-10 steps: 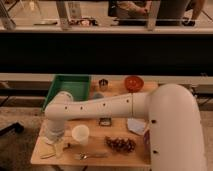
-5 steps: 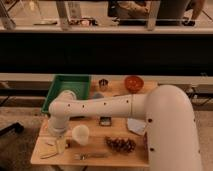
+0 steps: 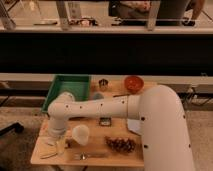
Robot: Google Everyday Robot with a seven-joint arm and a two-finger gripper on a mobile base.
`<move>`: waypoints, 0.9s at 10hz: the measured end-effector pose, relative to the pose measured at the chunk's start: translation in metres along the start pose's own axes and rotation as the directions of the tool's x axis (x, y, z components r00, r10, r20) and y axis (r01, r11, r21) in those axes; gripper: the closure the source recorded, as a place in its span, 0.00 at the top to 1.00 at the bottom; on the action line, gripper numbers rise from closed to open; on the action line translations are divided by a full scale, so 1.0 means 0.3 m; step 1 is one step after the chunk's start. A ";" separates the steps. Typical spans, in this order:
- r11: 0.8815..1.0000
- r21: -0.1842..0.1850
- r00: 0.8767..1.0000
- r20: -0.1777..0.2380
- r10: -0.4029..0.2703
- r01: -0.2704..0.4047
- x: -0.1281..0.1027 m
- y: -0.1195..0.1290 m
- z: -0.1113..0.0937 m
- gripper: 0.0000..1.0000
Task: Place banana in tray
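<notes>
Probably the banana point(image 3: 50, 153) is light and soft, with a skin that bruises, so a gentle hold across its middle seems best. It lies at the front-left corner of the counter. The gripper point(image 3: 59, 142) hangs just over it; if it holds anything, I cannot tell. The tray point(image 3: 75, 86) waits at the back-left corner. A white cup point(image 3: 80, 133) stands just beside the gripper and may be knocked.

Wooden table point(image 3: 97, 142), dark wall point(image 3: 106, 52) behind
</notes>
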 end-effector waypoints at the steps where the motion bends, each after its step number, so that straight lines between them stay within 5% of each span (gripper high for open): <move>1: 1.000 -0.003 1.000 0.002 -0.008 0.008 0.003 -0.007 0.008 0.80; 9: 1.000 -0.016 1.000 0.000 -0.008 0.008 0.051 -0.026 0.029 0.80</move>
